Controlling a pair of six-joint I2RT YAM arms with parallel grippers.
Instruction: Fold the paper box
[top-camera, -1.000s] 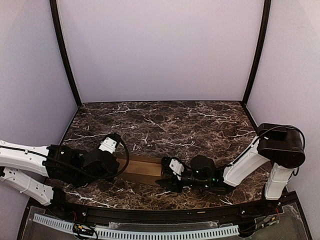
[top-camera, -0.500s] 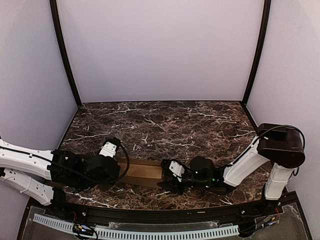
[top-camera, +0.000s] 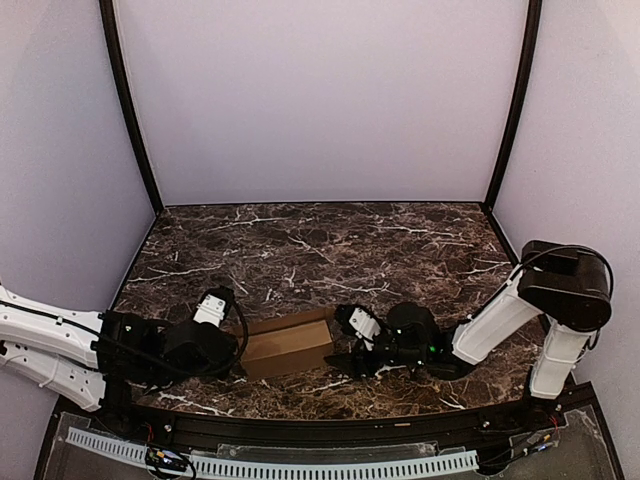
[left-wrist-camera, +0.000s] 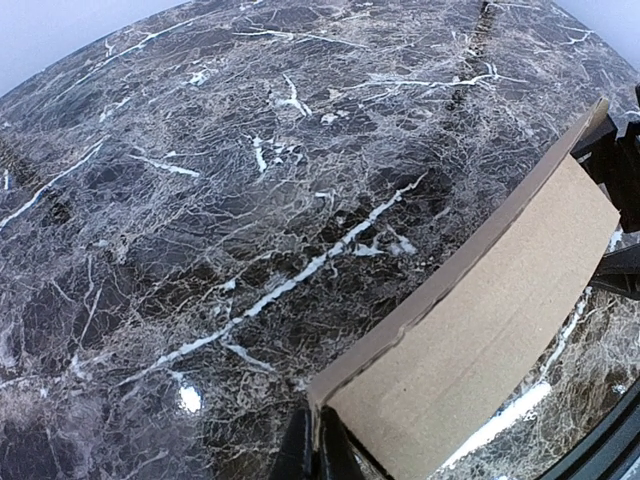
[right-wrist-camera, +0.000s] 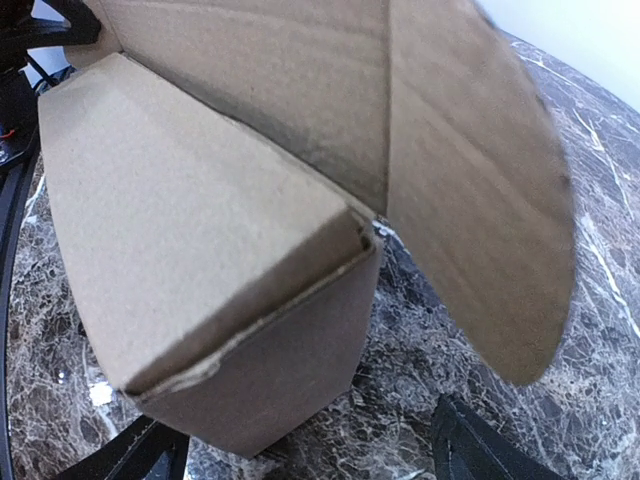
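left arm (top-camera: 60, 335): reaches in low from the left of the paper box (top-camera: 288, 343), with its wrist just beside the box's left end.
left gripper (left-wrist-camera: 316, 455): at the box's left end. Its fingers are narrow, pinched on a thin cardboard edge at the box's corner, with one dark finger on each side of that edge.
paper box: plain tan cardboard in a slim rectangular shape. It lies lengthwise between the two grippers, and its right end sits a little farther from the arm bases than its left end.
box's right end: in the right wrist view, one end flap is folded across the opening, and a rounded flap (right-wrist-camera: 470, 200) stands open beside it.
right gripper (right-wrist-camera: 310, 452): just right of the box, facing its flapped end. Its fingers are spread wide, one to each side of the box's end. Whether they touch the cardboard cannot be told.
right arm (top-camera: 490, 325): stretches low from the right of the box, its wrist near the box's right end.
table (top-camera: 330, 250): dark marble with white veins, under the box and touching it.
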